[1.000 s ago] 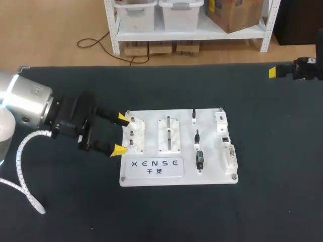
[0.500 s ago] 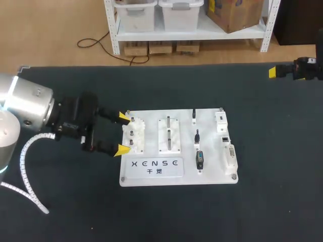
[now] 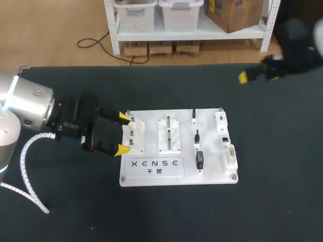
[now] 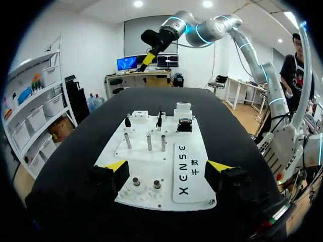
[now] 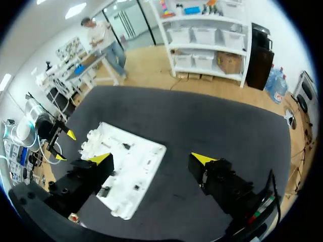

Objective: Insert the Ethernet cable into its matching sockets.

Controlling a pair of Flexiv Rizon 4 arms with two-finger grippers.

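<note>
Where the black table (image 3: 166, 217) spreads under both arms, one white task board (image 3: 214, 174) lies flat at its middle and carries every small part in view. At its left end is one white peg block (image 3: 135, 132); two of its short metal pegs show plainly in the left wrist view. Just to the right is one slotted white block (image 3: 169, 135), and the left wrist view shows three upright metal pins (image 4: 149, 141) in that area.

Further right, three small black connectors stand in a far-to-near row: a slim far connector (image 3: 194, 115), a slim middle connector (image 3: 197, 135) and a thicker near connector (image 3: 200, 159). Along the right edge are three fittings: a white socket block (image 3: 221, 121) farthest, a small dark-mouthed socket (image 3: 225, 138) in the middle, and a long pale multi-pin connector (image 3: 230, 155) nearest. I cannot tell which piece, if any, is the Ethernet cable.

The left gripper (image 3: 122, 133) is at the board's left end, its fingers spread wide with one to each side of the peg block and nothing held. The right gripper (image 5: 151, 158) hangs high over the table's far right, well apart from the board, its fingers also wide and holding nothing.
</note>
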